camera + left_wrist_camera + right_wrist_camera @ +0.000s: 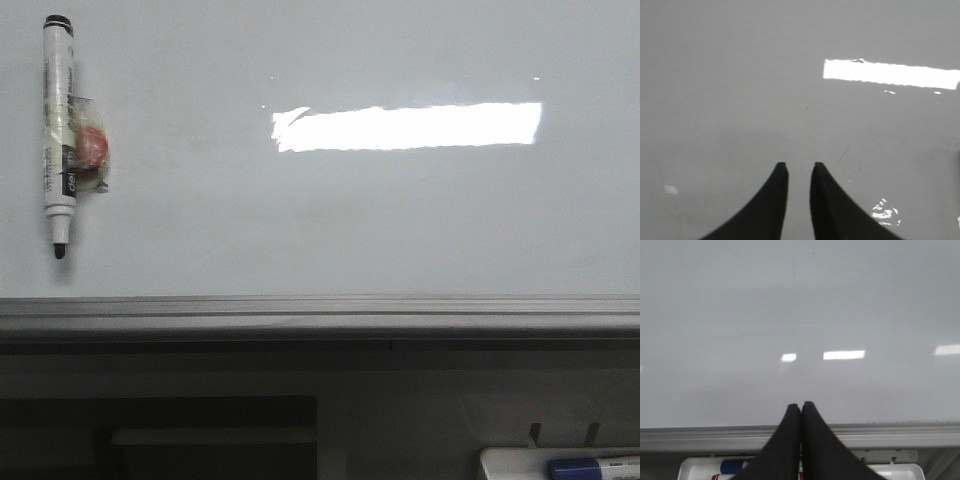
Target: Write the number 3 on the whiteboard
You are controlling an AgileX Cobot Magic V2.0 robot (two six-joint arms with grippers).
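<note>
The whiteboard [350, 220] is glossy pale grey-white, with a bright rectangular glare [405, 127] and a grey lower rail [320, 312]. No number 3 shows on it. A white marker [58, 130] with a black cap end and black tip hangs tip-down at the board's upper left, with a red piece [92, 147] taped to its side. Neither gripper shows in the front view. My left gripper [799, 165] is open and empty, facing the bare board [740, 75]. My right gripper [801, 404] is shut on nothing, low in front of the board [800, 305] near the rail [700, 437].
A white tray [560, 465] below the rail at the right holds a blue-capped marker [572, 467]. In the right wrist view, the tray [695, 467] holds that blue-capped marker [732, 466] and a red-capped one. A dark recess lies under the rail at the left.
</note>
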